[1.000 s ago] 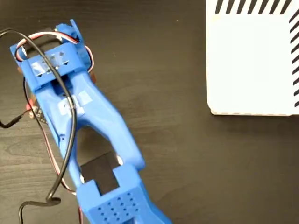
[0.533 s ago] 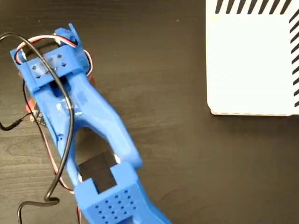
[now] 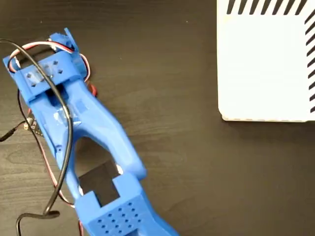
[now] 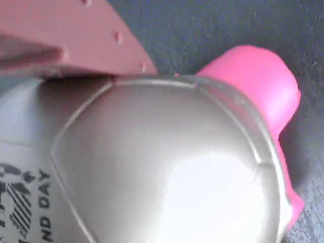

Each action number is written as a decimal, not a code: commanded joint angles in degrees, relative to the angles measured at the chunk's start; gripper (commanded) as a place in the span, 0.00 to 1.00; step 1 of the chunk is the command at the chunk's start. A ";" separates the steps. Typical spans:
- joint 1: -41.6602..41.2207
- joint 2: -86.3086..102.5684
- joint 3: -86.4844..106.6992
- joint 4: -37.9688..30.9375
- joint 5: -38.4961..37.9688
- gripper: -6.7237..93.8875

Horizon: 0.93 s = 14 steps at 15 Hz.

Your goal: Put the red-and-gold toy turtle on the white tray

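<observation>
On the dark wood-grain table [image 3: 172,162], the blue arm [image 3: 83,132] hides its gripper, whose grip cannot be told, though the wrist view shows a reddish finger [image 4: 66,40] against the toy turtle [image 4: 167,167], with the white tray [image 3: 268,69] well apart to the right.

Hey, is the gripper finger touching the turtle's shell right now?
Touching. In the wrist view the finger lies flush along the shell's upper edge on the turtle, with no gap between them.
</observation>
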 commanded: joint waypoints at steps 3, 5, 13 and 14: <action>0.00 2.99 -3.08 2.11 1.41 0.10; 0.00 5.98 -4.75 4.22 3.69 0.07; -3.08 35.16 -1.23 2.11 23.82 0.06; -3.25 37.27 0.00 1.14 25.49 0.06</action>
